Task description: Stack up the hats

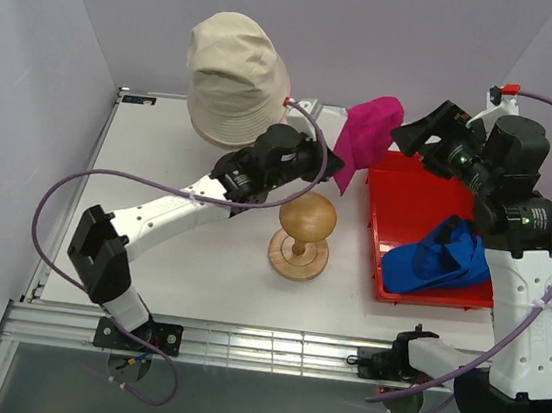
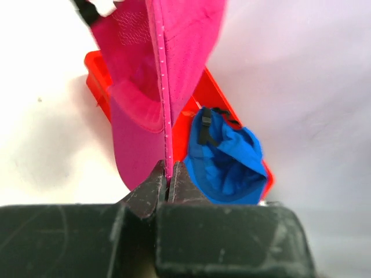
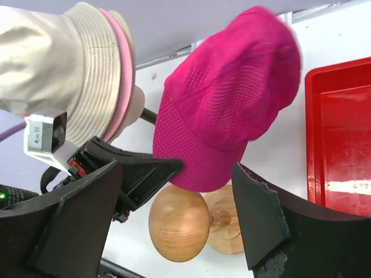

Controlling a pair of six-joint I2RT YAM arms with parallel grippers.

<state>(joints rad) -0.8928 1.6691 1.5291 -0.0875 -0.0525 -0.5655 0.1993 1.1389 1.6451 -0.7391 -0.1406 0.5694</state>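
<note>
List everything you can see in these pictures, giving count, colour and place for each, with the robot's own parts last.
beige bucket hat: one, beige, back left, over the pink bucket hat
pink bucket hat: one, light pink, under the beige one, only its brim showing
magenta cap: one, magenta, held up beside the tray
blue cap: one, blue, near end of the tray
tray: one, red, right side of the table
wooden stand: one, brown, middle of the table
table: one, white
left claw: one, black, shut on the magenta cap
right claw: one, black, open, facing the magenta cap
</note>
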